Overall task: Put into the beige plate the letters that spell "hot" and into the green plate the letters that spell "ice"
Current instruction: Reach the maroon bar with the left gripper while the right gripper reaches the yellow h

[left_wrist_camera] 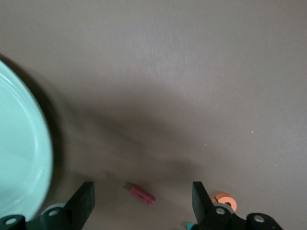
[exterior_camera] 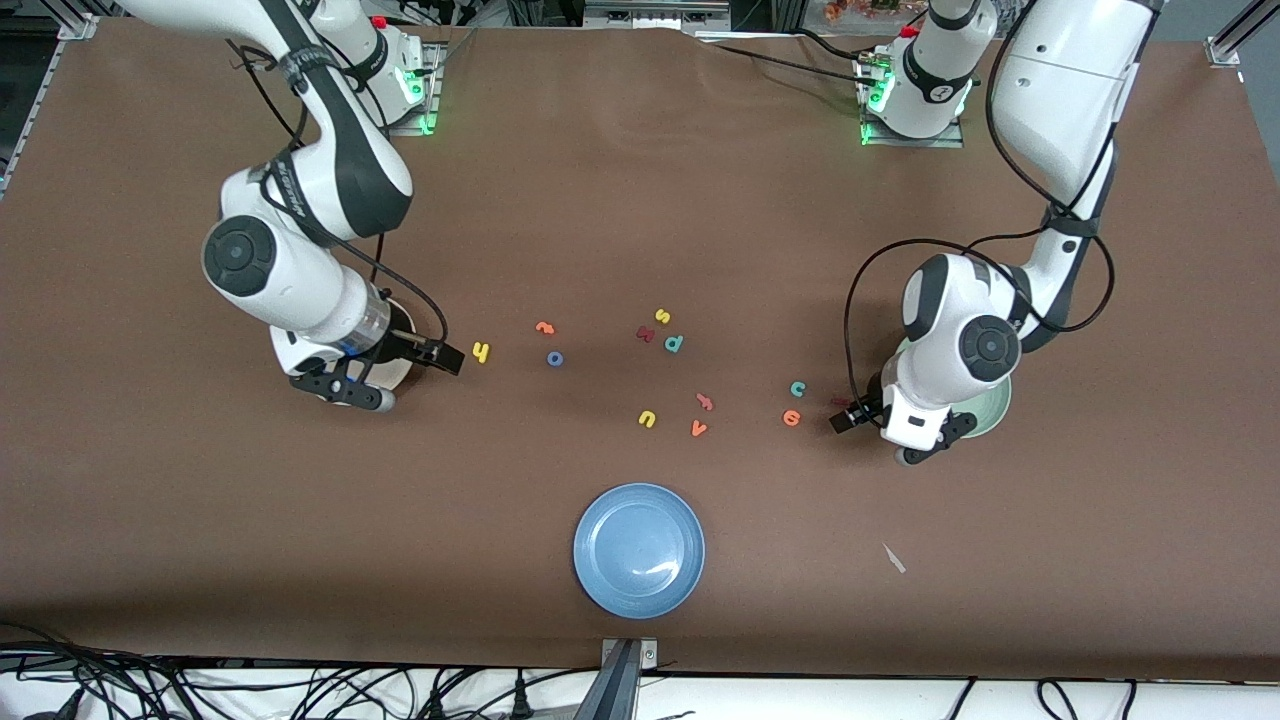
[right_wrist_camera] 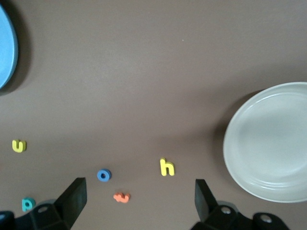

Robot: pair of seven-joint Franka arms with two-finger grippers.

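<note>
The dark red "i" [left_wrist_camera: 142, 194] lies flat on the table between the wide-apart fingers of my left gripper [left_wrist_camera: 143, 205], which is open and low over it. The orange "e" [exterior_camera: 791, 418] and teal "c" [exterior_camera: 797, 389] lie just beside that gripper [exterior_camera: 846, 417]. The green plate [exterior_camera: 990, 408] sits partly hidden under the left arm. My right gripper [exterior_camera: 443, 355] hangs open and empty beside the beige plate [right_wrist_camera: 268, 143]. Close to it lie the yellow "h" [right_wrist_camera: 166, 167], blue "o" [right_wrist_camera: 104, 175] and orange "t" [right_wrist_camera: 122, 197].
A blue plate [exterior_camera: 638, 549] sits near the table's front edge. Mid-table lie a yellow "s" [exterior_camera: 662, 316], teal "p" [exterior_camera: 674, 344], chunky dark red letter [exterior_camera: 645, 334], yellow "u" [exterior_camera: 646, 419], orange "v" [exterior_camera: 698, 428] and another orange piece [exterior_camera: 705, 402].
</note>
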